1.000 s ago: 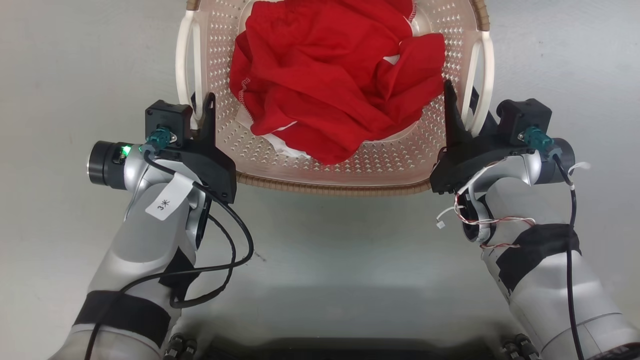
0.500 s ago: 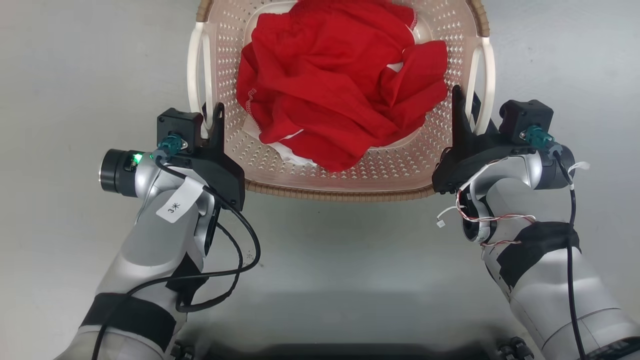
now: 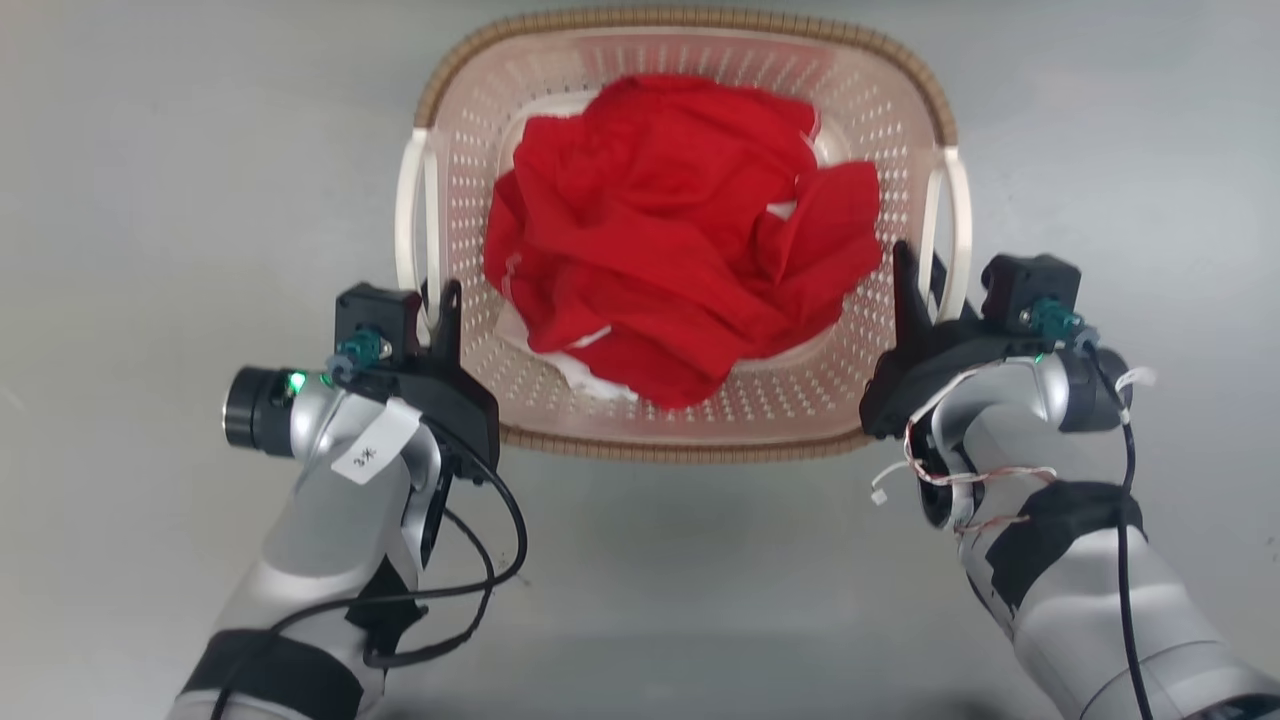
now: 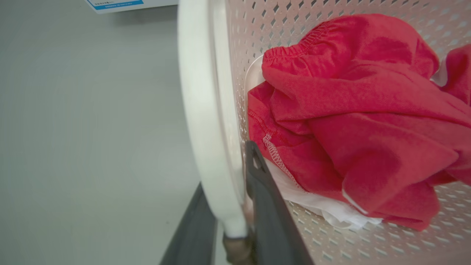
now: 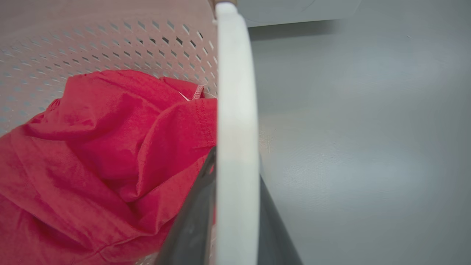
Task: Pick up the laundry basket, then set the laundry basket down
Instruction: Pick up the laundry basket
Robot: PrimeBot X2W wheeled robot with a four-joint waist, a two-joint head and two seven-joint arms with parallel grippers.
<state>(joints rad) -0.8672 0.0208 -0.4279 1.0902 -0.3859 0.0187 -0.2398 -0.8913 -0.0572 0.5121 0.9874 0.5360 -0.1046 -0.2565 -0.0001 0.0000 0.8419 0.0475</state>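
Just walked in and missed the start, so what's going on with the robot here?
The robot grips the laundry basket by its two white handles: left gripper closed on the left handle, right gripper on the right handle. A crumpled red garment over some white cloth lies inside. Whether the basket rests on the grey floor or hangs just above it is unclear.

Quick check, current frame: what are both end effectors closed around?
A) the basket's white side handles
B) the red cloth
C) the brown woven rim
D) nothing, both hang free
A: the left end effector clamps the left handle of the laundry basket and the right end effector clamps the right handle, one dark finger on each side of the white bar.
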